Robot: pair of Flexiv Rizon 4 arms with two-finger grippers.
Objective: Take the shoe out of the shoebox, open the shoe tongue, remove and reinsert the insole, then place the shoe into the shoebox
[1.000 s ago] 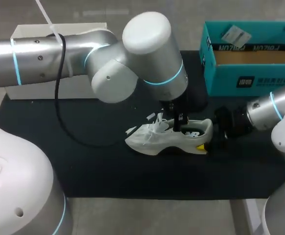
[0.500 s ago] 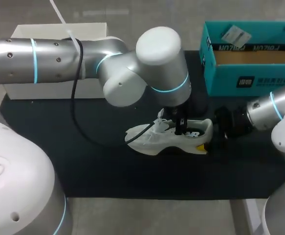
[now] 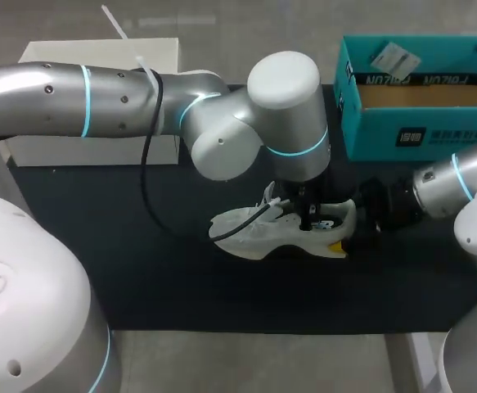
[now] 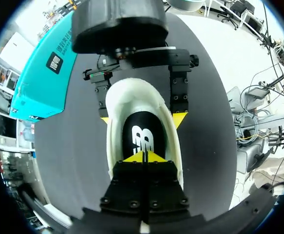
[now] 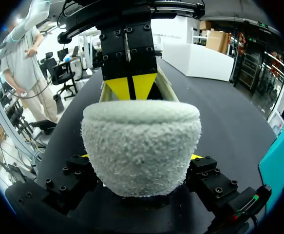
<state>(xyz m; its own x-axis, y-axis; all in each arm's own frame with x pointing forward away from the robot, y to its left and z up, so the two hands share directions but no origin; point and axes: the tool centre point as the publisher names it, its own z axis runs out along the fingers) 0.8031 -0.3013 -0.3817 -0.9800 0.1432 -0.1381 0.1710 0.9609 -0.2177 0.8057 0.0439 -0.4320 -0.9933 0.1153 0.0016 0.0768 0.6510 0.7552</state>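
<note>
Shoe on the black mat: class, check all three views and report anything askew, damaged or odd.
Nothing damaged or spilled. The shoe stands upright, heel clamped by the right hand, the left hand, tips closed, in its opening. One oddity: the left arm's black cable loops across the shoe's toe in the head view.

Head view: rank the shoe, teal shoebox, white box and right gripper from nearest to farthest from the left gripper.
1. shoe: mid-table; the left gripper reaches into its opening.
2. right gripper: clamped on the shoe's heel, just to the right.
3. teal shoebox: far right corner of the table.
4. white box: far left, behind the left arm.
</note>
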